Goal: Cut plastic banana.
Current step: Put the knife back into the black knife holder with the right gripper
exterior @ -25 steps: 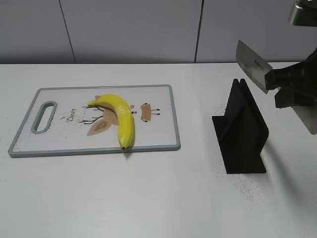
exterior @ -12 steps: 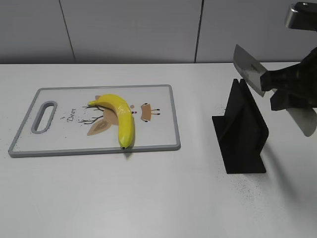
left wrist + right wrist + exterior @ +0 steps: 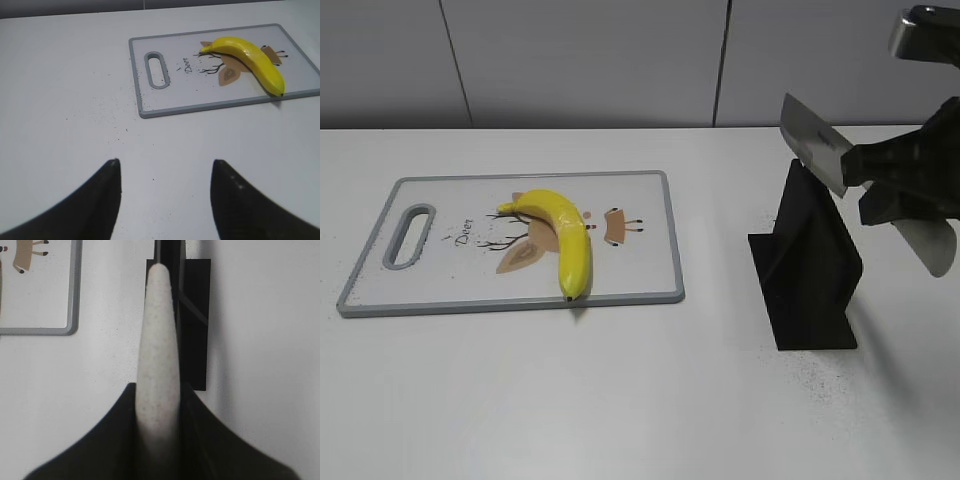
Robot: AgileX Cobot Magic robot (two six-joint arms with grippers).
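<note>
The plastic banana (image 3: 564, 236) is glossy yellow and curved and lies on the white cutting board (image 3: 440, 270), its dark tip at the board's front edge. It also shows in the left wrist view (image 3: 250, 60). My right gripper (image 3: 905, 175) is shut on a knife's pale speckled handle (image 3: 159, 350) and holds it in the air at the right. The silver blade (image 3: 812, 142) points left, above the black knife stand (image 3: 807, 262). My left gripper (image 3: 165, 170) is open and empty over bare table, well short of the board (image 3: 165, 102).
The black knife stand also shows under the handle in the right wrist view (image 3: 192, 330). The board's corner (image 3: 70, 300) lies to its left. Dark specks dot the white table (image 3: 620, 400). A grey panelled wall stands behind.
My right gripper has carried the knife a little to the left and slightly down above the stand. The banana and board have not moved.
</note>
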